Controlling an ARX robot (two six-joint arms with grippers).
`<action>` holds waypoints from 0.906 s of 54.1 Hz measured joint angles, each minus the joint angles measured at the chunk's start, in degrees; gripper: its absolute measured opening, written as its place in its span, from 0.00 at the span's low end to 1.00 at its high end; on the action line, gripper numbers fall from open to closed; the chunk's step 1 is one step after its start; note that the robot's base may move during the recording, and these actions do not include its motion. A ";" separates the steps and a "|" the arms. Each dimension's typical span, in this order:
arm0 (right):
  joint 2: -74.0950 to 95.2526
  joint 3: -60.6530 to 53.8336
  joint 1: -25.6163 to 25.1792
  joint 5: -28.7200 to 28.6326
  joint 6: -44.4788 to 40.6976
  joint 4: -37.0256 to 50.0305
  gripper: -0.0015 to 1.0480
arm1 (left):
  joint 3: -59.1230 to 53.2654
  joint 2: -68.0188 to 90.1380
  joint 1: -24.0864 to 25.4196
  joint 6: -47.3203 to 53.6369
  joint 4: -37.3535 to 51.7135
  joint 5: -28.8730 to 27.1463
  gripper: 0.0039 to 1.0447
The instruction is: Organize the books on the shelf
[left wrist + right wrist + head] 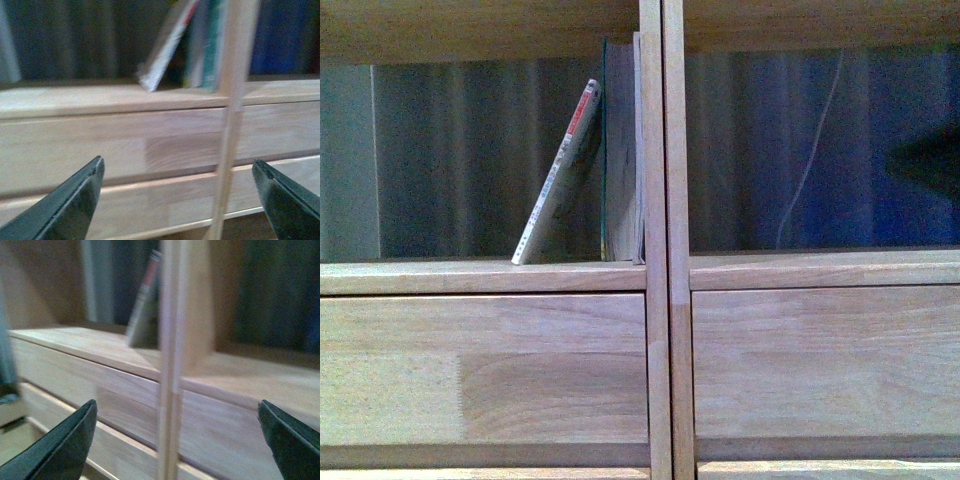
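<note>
The light-wood shelf (480,277) fills the front view. In its left compartment the small softcover book (560,180), with a red-and-white spine, leans to the right against the taller teal-edged book (618,150), which stands upright against the centre post (665,240). A gripper tip shows at the right edge of the front view. In the left wrist view my left gripper (177,200) is open and empty in front of a drawer front (110,145), below both books (165,47). In the right wrist view my right gripper (177,442) is open and empty, facing the centre post (169,390), with the leaning book (142,305) beyond.
Plain drawer fronts (480,375) span below the compartments on both sides. The right compartment (820,150) holds no books; dark curtain and a thin pale cord (810,160) show through its open back. To the left of the leaning book the compartment floor is bare.
</note>
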 joint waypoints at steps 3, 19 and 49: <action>-1.95 -2.03 -0.46 6.97 -0.09 -4.02 0.73 | 0.20 -1.46 -1.66 0.79 -7.02 -9.57 0.74; -9.94 -14.71 -6.05 6.23 -0.11 -1.55 0.30 | -7.76 -6.21 -2.40 1.99 -8.15 -17.40 0.30; -23.52 -27.95 -16.37 -3.54 -0.28 -1.64 0.03 | -16.92 -12.35 -2.43 2.29 -5.44 -17.35 0.02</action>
